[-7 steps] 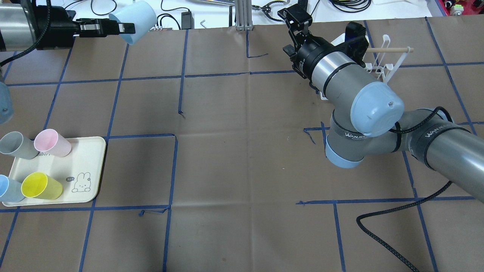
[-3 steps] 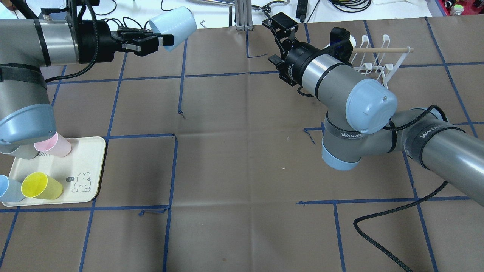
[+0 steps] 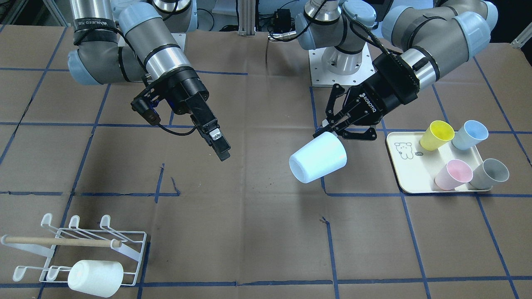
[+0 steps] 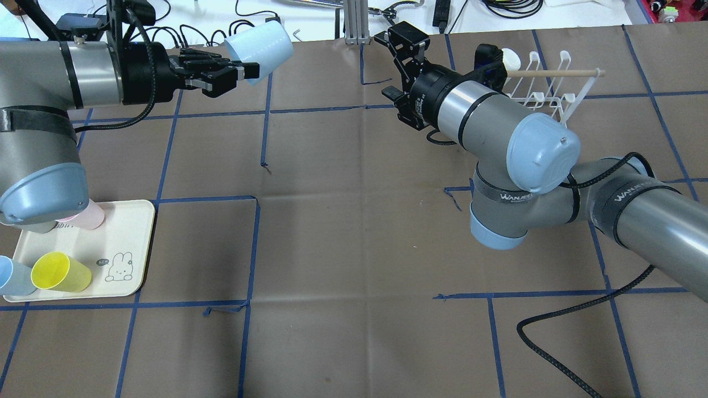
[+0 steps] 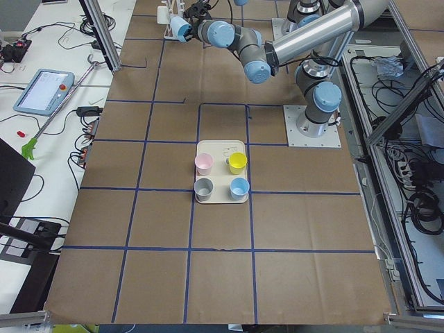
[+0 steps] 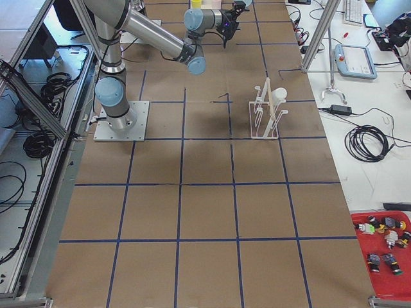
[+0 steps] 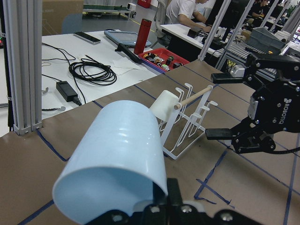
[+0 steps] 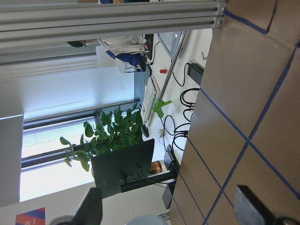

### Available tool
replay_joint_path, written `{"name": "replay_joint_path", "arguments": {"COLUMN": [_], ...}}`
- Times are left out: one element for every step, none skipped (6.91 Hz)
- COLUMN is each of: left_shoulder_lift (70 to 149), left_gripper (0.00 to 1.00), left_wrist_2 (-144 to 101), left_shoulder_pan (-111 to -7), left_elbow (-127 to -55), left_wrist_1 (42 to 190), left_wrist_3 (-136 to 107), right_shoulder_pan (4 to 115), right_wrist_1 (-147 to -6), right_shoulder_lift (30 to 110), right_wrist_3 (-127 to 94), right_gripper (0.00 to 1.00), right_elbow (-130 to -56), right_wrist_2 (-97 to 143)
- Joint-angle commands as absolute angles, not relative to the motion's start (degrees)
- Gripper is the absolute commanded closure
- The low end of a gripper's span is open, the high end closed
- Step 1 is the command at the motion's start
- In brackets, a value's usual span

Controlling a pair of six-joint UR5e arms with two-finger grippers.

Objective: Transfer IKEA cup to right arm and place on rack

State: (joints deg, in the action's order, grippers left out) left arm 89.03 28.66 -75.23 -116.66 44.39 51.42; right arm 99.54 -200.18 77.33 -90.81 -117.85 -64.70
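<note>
Left gripper (image 3: 337,132) is clamped on the rim end of the pale blue cup (image 3: 319,158), one finger reaching inside the mouth as the left wrist view shows. The cup hangs on its side above the table (image 3: 266,249), close to the middle of the front-facing view, its closed base pointing toward 8 o'clock there. Nothing else touches it.

At 9 o'clock from the cup in that view is the right gripper (image 3: 222,151), also in the air, its long flat fingers slanting toward 5 o'clock. Seen edge-on there they look like a single bar (the right wrist view shows them spread apart with nothing between them). A clear gap of brown paper separates this gripper from the cup.

The rack (image 6: 264,122) stands on the table at 7 o'clock in the front-facing view, well apart from both grippers, with a wooden dowel (image 3: 62,241) across it. A white cup (image 3: 95,277) lies on its side on the rack's near edge.

At 3 o'clock in the same view, just beside the left gripper, sits the cream tray (image 3: 405,174) with a bear drawing. Four cups stand on it: yellow cup (image 3: 436,133), light blue cup (image 3: 469,133), pink cup (image 3: 453,174) and grey cup (image 3: 490,173).
</note>
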Motion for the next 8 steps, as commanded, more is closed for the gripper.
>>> {"name": "replay_joint_path", "arguments": {"left_shoulder_lift": [90.5,90.9,91.2,91.7,91.8,91.8,91.8,91.8], "left_gripper": [1.0,1.0,1.0,1.0,1.0,1.0,1.0,1.0], "left_wrist_2": [25.3,24.2,21.5,21.4,21.5,21.6,22.1,22.1], "left_shoulder_pan": [-75.5,-75.9,-75.9,-76.1,-76.4,-77.3,-78.2,-78.3], "left_elbow": [-119.1,-119.3,-120.6,-121.7,-121.9,-121.9,-121.8,-121.9], "left_wrist_1": [40.5,39.7,39.7,38.7,38.1,38.1,38.1,38.1], "left_wrist_3": [54.9,56.5,59.4,59.5,59.8,59.9,59.7,59.7], "right_shoulder_pan": [100.6,100.7,100.7,101.1,101.5,102.3,103.9,104.9], "right_wrist_1": [-200.2,-200.2,-200.1,-200.1,-199.9,-199.9,-199.9,-199.9], "right_shoulder_lift": [77.0,76.8,76.9,76.9,76.9,77.3,77.3,77.3], "right_wrist_3": [-92.6,-92.6,-92.6,-92.7,-92.7,-92.7,-92.6,-92.0], "right_gripper": [0.01,0.01,0.01,0.01,0.01,0.02,0.03,0.05], "right_elbow": [-117.8,-117.8,-117.9,-117.7,-117.3,-117.0,-116.3,-116.4], "right_wrist_2": [-64.6,-64.7,-64.7,-64.7,-64.4,-64.6,-65.2,-69.0]}}
